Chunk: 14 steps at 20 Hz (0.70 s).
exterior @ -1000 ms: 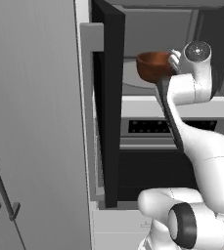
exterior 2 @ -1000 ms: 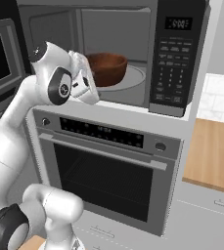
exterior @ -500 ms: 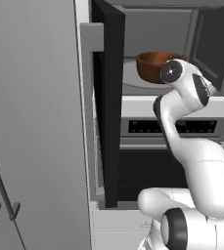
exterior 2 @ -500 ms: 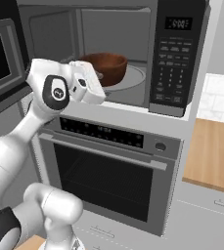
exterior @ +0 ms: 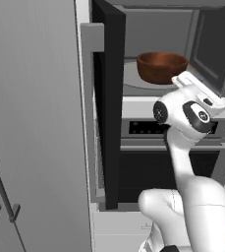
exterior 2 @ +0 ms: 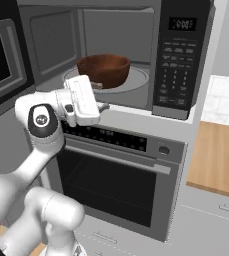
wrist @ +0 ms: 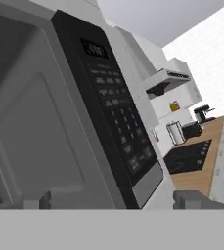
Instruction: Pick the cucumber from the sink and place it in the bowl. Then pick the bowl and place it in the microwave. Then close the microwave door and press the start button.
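Bowl (exterior 2: 104, 70) sits on microwave (exterior 2: 136, 55) turntable; my gripper (wrist: 113, 199) has pulled back out, jaws apart, empty. Door (exterior: 108, 98) still open — close next.

The bowl (exterior 2: 104, 70) sits on the round plate inside the microwave (exterior 2: 182, 60), above the oven (exterior 2: 117, 187). The microwave door (exterior: 109, 103) stands open at the left
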{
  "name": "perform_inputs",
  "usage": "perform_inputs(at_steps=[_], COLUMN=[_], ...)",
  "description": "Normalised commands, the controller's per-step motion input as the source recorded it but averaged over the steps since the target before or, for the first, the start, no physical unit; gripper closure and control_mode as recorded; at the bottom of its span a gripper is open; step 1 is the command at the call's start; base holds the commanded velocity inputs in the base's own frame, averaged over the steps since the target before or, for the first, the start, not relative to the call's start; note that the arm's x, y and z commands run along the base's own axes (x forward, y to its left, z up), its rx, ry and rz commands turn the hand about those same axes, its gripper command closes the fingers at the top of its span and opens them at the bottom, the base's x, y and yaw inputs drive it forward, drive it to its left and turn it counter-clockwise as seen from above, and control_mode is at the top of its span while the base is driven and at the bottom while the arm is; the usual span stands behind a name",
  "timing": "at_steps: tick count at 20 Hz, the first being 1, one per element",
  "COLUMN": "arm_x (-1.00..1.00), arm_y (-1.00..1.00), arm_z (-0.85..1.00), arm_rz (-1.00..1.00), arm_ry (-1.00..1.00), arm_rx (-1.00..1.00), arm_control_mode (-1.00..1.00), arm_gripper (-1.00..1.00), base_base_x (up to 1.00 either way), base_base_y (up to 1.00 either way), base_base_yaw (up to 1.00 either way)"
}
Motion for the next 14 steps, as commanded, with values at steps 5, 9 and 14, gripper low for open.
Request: perform_inputs(at_steps=[5,9,14], arm_x=[-0.46,-0.11,-0.55], arm_y=[0.04,0.04,0.26], arm_z=[-0.16,-0.27,-0.16], arm_rz=[-0.08,-0.01,-0.03], arm_ry=[-0.18,-0.06,-0.05], arm_rx=[-0.29,-0.24,-0.05], arm_control_mode=[-1.00,-1.00,-1.00], arm_gripper=[-1.00,-1.00,-1.00], base_base_x=[0.00,0.00,0.00], base_base_y=[0.00,0.00,0.00], base_base_yaw=[0.00,0.00,0.00])
